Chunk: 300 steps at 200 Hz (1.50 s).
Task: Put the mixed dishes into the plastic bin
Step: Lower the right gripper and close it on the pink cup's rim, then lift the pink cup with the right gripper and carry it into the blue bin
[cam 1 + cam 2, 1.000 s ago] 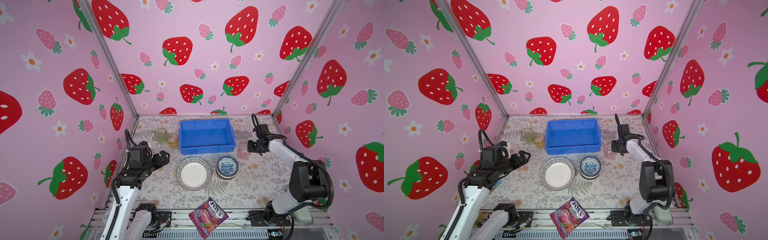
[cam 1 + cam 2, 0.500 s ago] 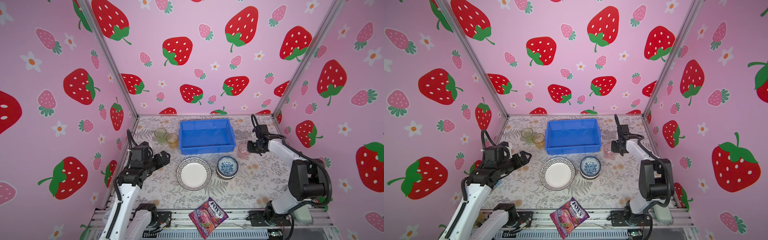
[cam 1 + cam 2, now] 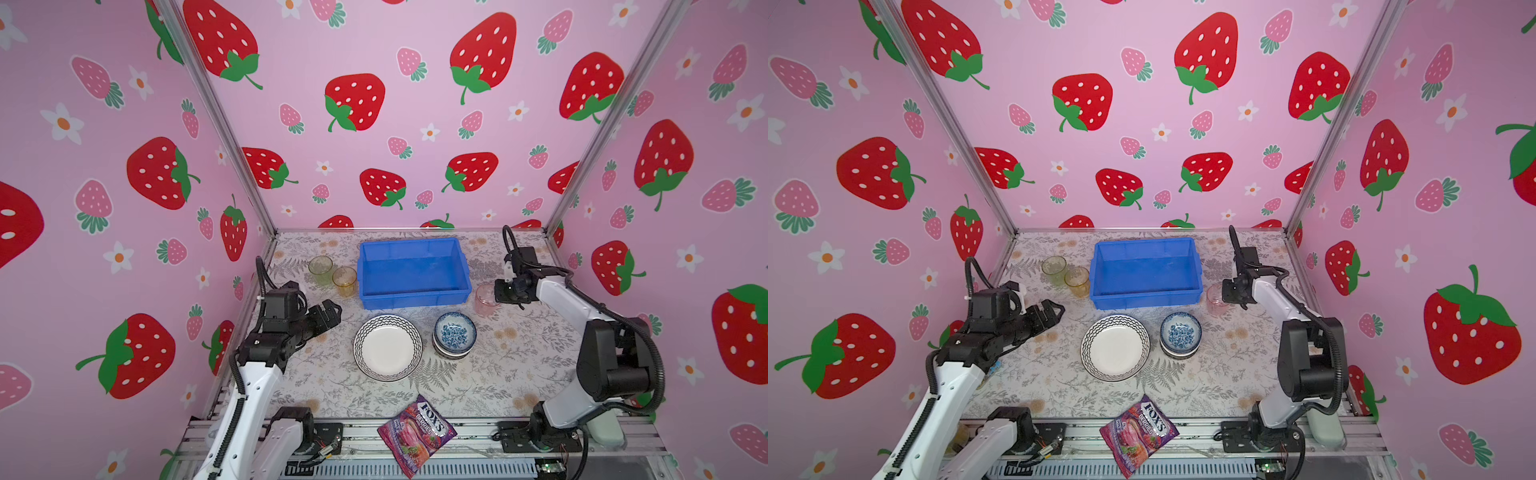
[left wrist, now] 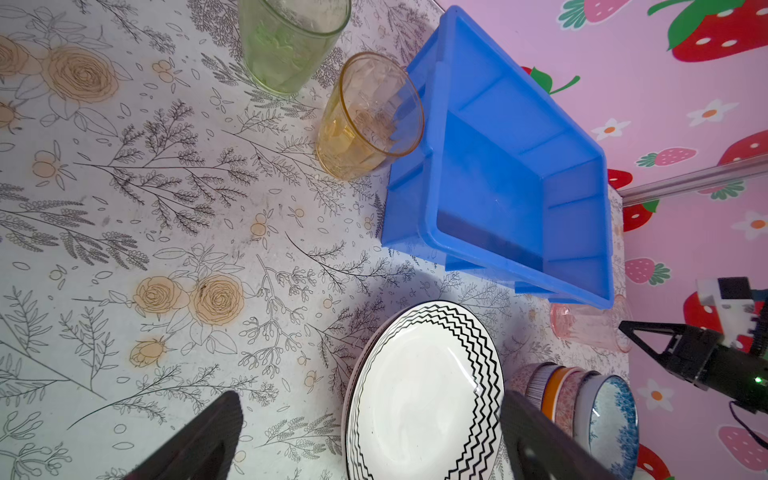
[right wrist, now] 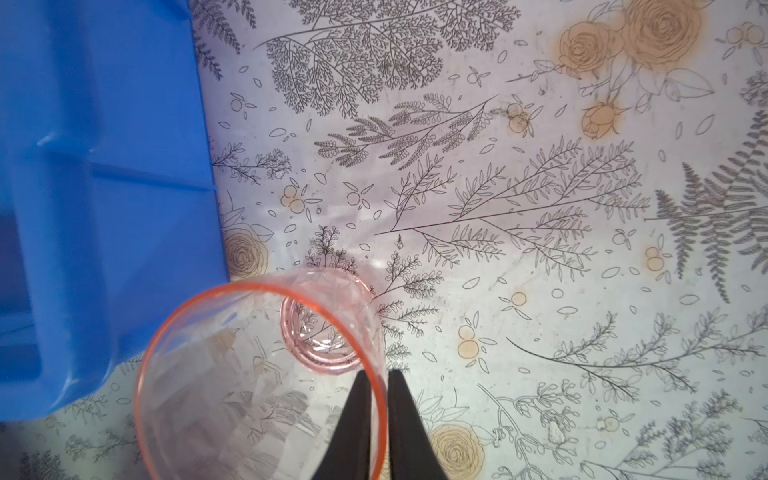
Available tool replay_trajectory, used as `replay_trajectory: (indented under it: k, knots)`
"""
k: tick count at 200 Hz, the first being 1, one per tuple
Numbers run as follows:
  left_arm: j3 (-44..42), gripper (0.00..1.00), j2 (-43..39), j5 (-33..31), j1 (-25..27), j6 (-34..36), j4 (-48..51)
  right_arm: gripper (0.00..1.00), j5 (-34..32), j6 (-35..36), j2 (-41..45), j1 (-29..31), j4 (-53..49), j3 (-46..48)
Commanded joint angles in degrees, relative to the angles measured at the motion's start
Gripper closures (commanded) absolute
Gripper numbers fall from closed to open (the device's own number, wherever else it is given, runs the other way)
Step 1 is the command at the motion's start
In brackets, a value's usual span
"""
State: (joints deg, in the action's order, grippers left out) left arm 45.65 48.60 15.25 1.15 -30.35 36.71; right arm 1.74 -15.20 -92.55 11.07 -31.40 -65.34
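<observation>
Right gripper point(image 5: 376, 376) clenched on pink glass point(image 5: 232, 374) rim: one jaw inside, one outside wall. Glass stands on table point(image 3: 519, 365), just beside blue bin point(image 3: 411, 300), near its front right corner, outside it. Left gripper point(image 3: 332, 312) spread wide, empty, near zigzag plate point(image 3: 387, 347).

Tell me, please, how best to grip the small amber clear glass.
I'd pinch its rim from above, straddling the wall at the front: the small amber clear glass stands upright, open-mouthed, hemmed by the blue plastic bin and green clear glass.
</observation>
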Motion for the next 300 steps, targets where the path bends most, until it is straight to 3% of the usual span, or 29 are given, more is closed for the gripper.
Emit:
replay_trajectory:
  k: [1, 117, 198, 300]
  knots:
    - [0.01, 0.01, 0.17, 0.84, 0.26, -0.94, -1.29, 0.9, 0.29, 1.3, -0.37, -0.13, -2.26, -1.8]
    - [-0.51, 0.01, 0.09, 0.83, 0.24, -1.16, -1.43, 0.8, 1.24, 2.02, -2.02, -0.17, -2.07, -1.07]
    - [-0.38, 0.01, 0.35, 0.84, 0.25, -1.51, -1.33, 0.95, -0.36, 3.49, 0.26, -0.08, -6.96, -4.31]
    - [0.19, 0.01, 1.06, 1.37, 0.25, -2.38, -1.19, 0.96, -3.5, 5.45, 2.43, 2.01, -22.29, -21.04]
